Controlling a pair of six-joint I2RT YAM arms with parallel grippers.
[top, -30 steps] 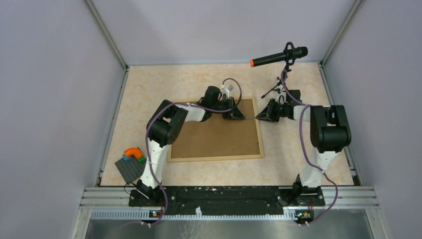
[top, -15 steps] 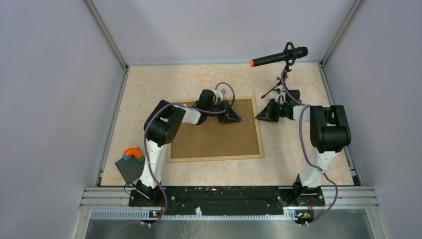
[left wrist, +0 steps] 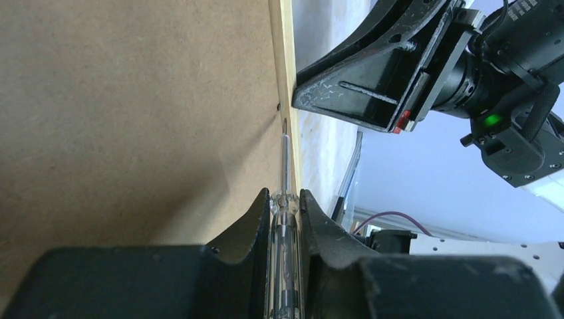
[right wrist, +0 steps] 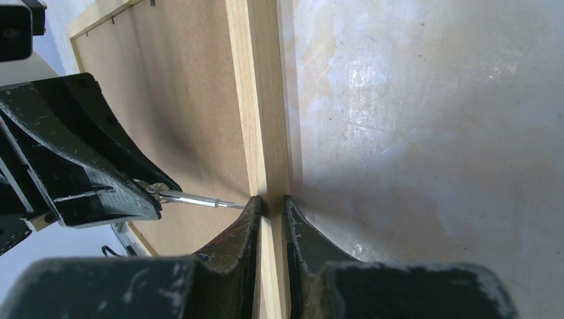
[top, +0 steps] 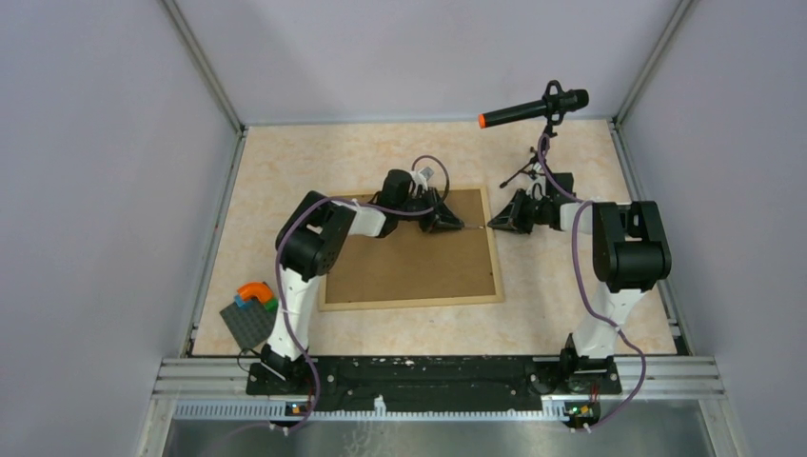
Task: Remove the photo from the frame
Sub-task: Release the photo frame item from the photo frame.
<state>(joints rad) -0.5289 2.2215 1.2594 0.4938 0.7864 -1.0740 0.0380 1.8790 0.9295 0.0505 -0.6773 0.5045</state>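
While the frame point(top: 409, 257) lies brown back up mid-table point(top: 314, 162), on a beige marbled top with pale lilac walls point(top: 409, 57) around, its photo side can't be seen. Left gripper point(left wrist: 284, 206) pinches a clear-handled screwdriver point(left wrist: 284, 159), tip at the backing's right edge. Right gripper point(right wrist: 271, 205) is clamped on that wooden rail.
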